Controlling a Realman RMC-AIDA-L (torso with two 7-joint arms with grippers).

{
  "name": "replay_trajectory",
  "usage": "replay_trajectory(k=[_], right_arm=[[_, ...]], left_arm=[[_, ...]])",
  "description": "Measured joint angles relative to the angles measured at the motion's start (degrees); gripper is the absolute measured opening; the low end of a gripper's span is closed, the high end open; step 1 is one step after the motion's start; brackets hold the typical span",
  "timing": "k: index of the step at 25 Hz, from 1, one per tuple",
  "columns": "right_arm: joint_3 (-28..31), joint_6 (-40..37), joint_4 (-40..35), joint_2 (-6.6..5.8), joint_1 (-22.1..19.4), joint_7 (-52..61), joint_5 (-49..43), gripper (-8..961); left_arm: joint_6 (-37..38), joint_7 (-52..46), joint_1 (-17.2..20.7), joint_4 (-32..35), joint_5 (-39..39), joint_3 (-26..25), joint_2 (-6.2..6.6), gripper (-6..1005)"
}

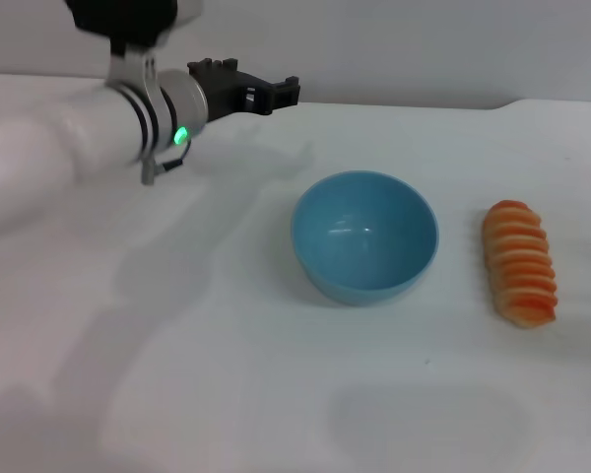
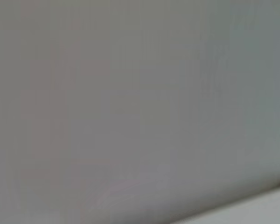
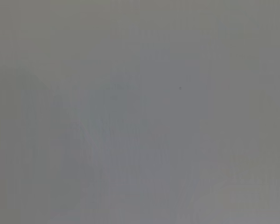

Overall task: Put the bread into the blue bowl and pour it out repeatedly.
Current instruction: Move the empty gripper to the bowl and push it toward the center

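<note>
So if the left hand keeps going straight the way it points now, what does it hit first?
Probably nothing: the left hand points toward the robot's right along the table's far edge, well behind the blue bowl and the bread. Depth is unclear.

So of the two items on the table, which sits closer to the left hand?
The blue bowl. It stands upright and empty mid-table, just beyond the left hand, which is raised at the far left; the bread lies farther off, on the bowl's right.

You were looking at a bare test bench, lab-like: a plain white table against a blank grey wall, nothing homely.
</note>
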Motion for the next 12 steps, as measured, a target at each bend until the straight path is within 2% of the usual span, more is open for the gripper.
replay_trajectory(k=[1, 2, 3, 5, 7, 8, 12], right_arm=[[0.0, 0.0, 0.0, 0.00, 0.0, 0.0, 0.0, 660], [0.0, 0.0, 0.0, 0.00, -0.1, 0.0, 0.0, 660], [0.0, 0.0, 0.0, 0.00, -0.1, 0.0, 0.0, 659], [0.0, 0.0, 0.0, 0.00, -0.1, 0.0, 0.0, 658], [0.0, 0.0, 0.0, 0.00, -0.1, 0.0, 0.0, 657], [0.0, 0.0, 0.0, 0.00, -0.1, 0.0, 0.0, 656], [0.0, 0.0, 0.0, 0.00, -0.1, -0.3, -0.2, 654]], left_arm=[[4.2, 1.7, -0.5, 0.8, 0.1, -2.9, -0.41, 862], [13.1, 6.3, -1.6, 2.6, 0.1, -9.5, -1.33, 862], [13.1, 6.3, -1.6, 2.6, 0.1, -9.5, -1.33, 862], [21.4, 10.0, -3.1, 3.8, 0.0, -14.7, -1.70, 861], [29.8, 11.7, -5.7, 3.9, 0.3, -19.5, -1.49, 861], [29.8, 11.7, -5.7, 3.9, 0.3, -19.5, -1.49, 861], [37.8, 14.2, -7.5, 3.7, 0.5, -25.1, -1.58, 860]])
